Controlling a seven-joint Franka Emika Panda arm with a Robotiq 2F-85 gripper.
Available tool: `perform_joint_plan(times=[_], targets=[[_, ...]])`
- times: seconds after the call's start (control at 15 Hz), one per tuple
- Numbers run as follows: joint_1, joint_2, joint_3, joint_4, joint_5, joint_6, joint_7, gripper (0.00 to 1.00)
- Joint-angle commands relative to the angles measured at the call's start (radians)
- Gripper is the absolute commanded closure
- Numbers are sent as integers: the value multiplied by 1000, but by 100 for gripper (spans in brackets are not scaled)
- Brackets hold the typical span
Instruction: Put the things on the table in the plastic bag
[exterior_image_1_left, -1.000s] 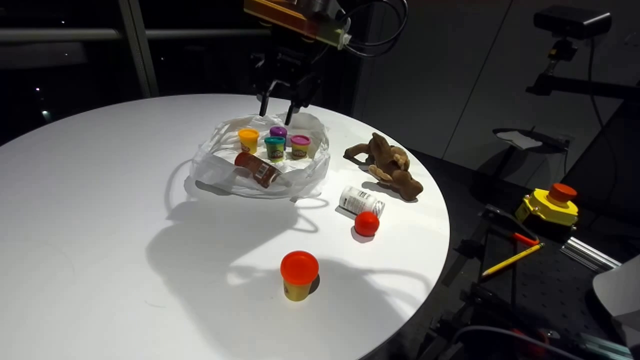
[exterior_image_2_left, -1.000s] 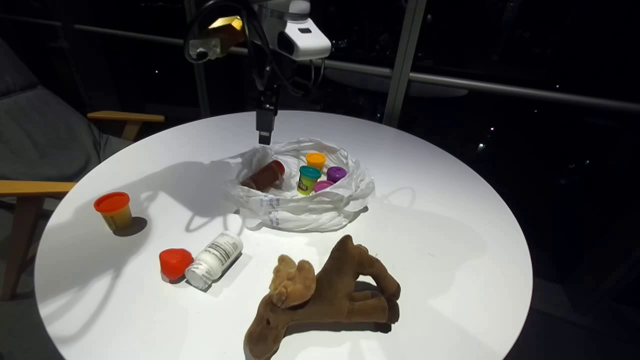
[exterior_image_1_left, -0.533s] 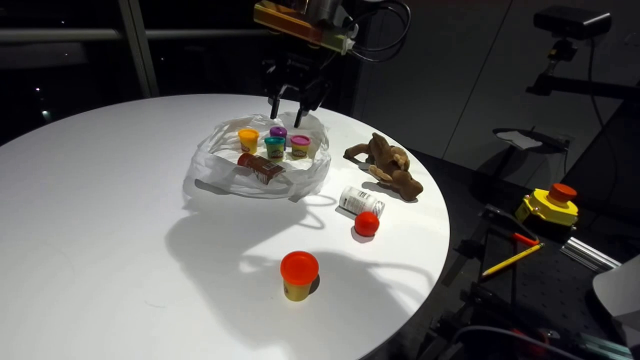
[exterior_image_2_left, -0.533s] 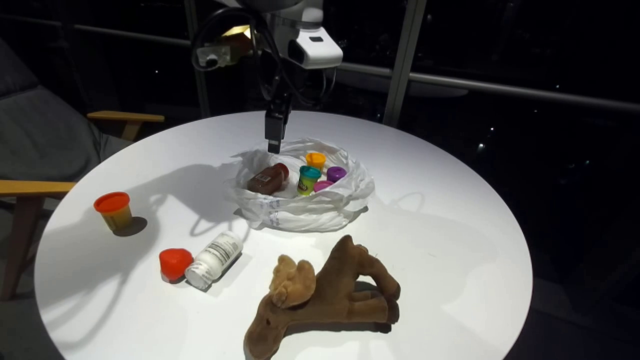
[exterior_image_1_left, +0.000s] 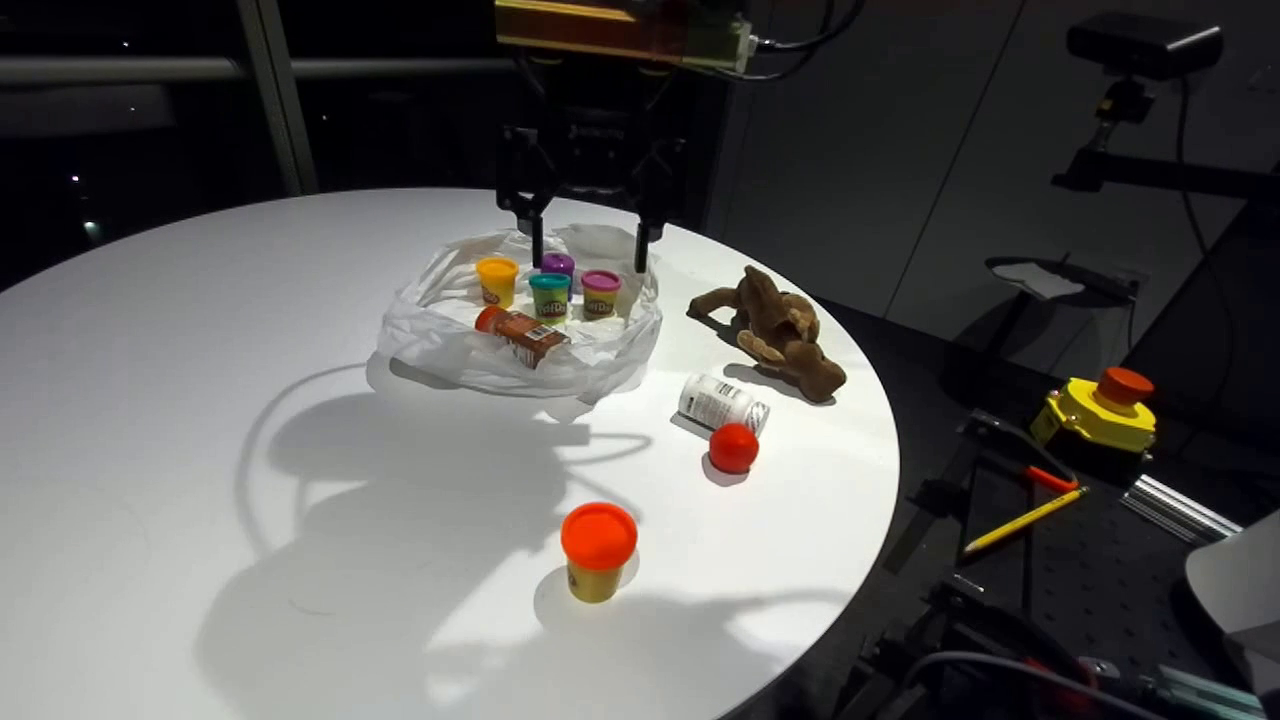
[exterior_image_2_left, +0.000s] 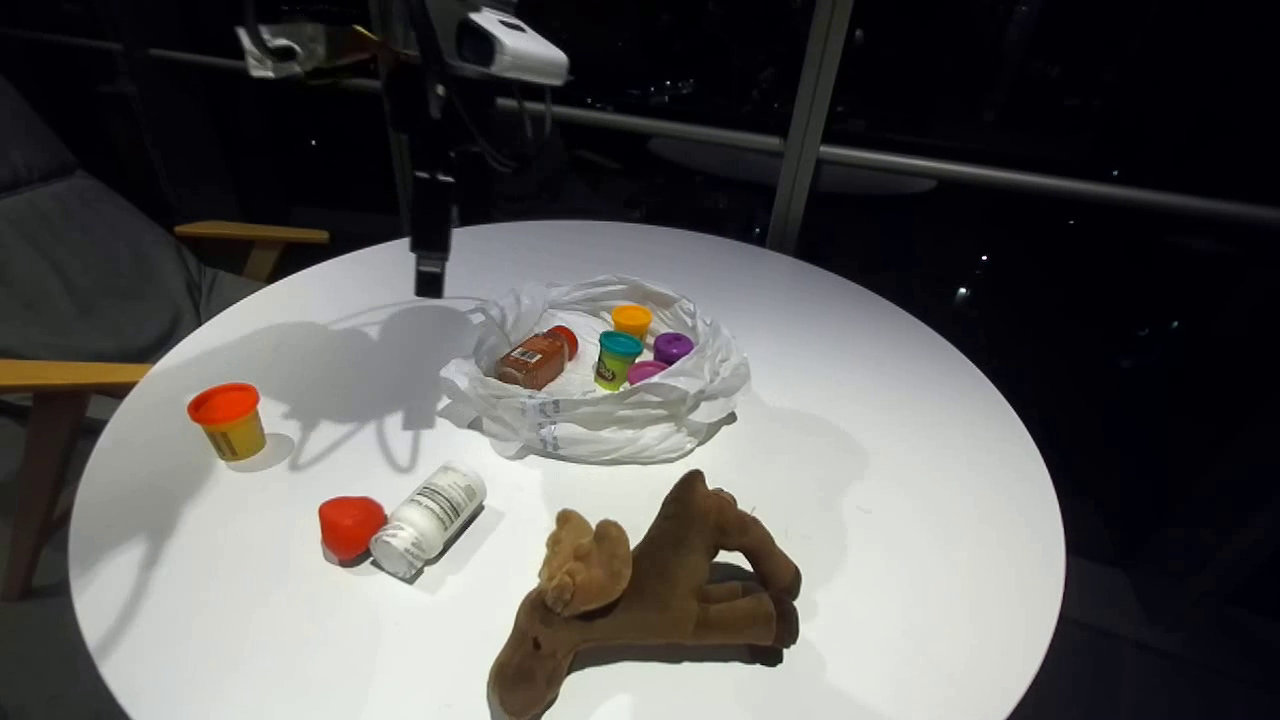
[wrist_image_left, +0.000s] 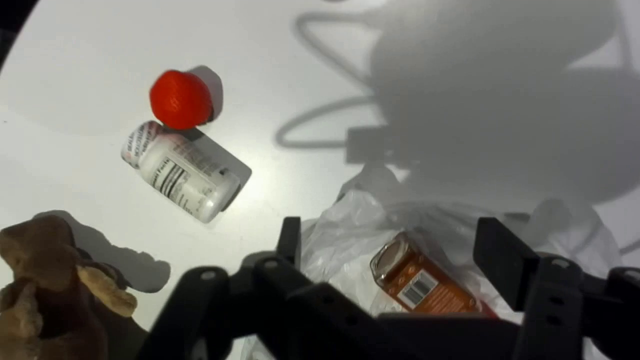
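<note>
The gripper (exterior_image_1_left: 589, 267) hangs over the table (exterior_image_1_left: 200, 400) near the plastic bag (exterior_image_2_left: 620, 440), its fingers (wrist_image_left: 289, 242) spread wide apart; pale lettering on its dark body is too blurred to read. The bag sits toward the table's far edge in both exterior views, its mouth wide open, with bluish print on the wall that cannot be made out. Inside it stand an orange-lidded jar (exterior_image_1_left: 496, 285), a teal-lidded jar (exterior_image_2_left: 617, 365) and a pink-lidded jar (exterior_image_1_left: 600, 299), with a purple-lidded jar (exterior_image_2_left: 672, 347) partly hidden among them. The teal-lidded jar's lime label carries a dark logo that reads in part "Doh"; a similar mark on the pink-lidded jar is fuzzier. Also in the bag, a red-lidded brown jar (wrist_image_left: 425, 287) lies on its side; the wrist view shows a barcode on its orange-brown label beside rows of illegible fine print. On the table, in an exterior view, a red-lidded yellow jar (exterior_image_1_left: 597, 560) stands upright toward the near edge, and a white bottle (exterior_image_1_left: 718, 402) lies on its side toward the right edge. In the wrist view the word "Facts" heads its black-ruled panel, while the lettering round its capped end is blurred. A red rounded object (exterior_image_1_left: 734, 447) sits just beside that end; whether they touch cannot be told. A brown plush animal (exterior_image_2_left: 665, 590) with tan antlers lies by the table's near edge in an exterior view.
</note>
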Motion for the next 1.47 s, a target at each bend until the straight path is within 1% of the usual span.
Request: perform_joint_plan(times=[0.0, 0.07, 0.2, 0.27, 0.4, 0.53, 0.67, 0.73, 0.8, 0.93, 1.07, 1.4], targets=[[70, -128, 71, -71, -85, -97, 3, 0], [87, -127, 94, -64, -108, -121, 1, 0], [119, -78, 127, -29, -184, -147, 3, 0], [134, -27, 133, -8, -240, -140, 10, 0], [155, 45, 139, 3, -322, -114, -15, 0], [176, 106, 127, 1, -385, -44, 0, 0], [189, 160, 105, -2, -425, 90, 30, 0], [191, 180, 99, -6, -427, 145, 23, 0], [186, 197, 102, -8, -403, 194, -2, 0], [192, 206, 93, -29, -385, 261, -9, 0], [194, 196, 91, -50, -368, 282, -12, 0], [190, 163, 122, -104, -300, 256, -51, 0]])
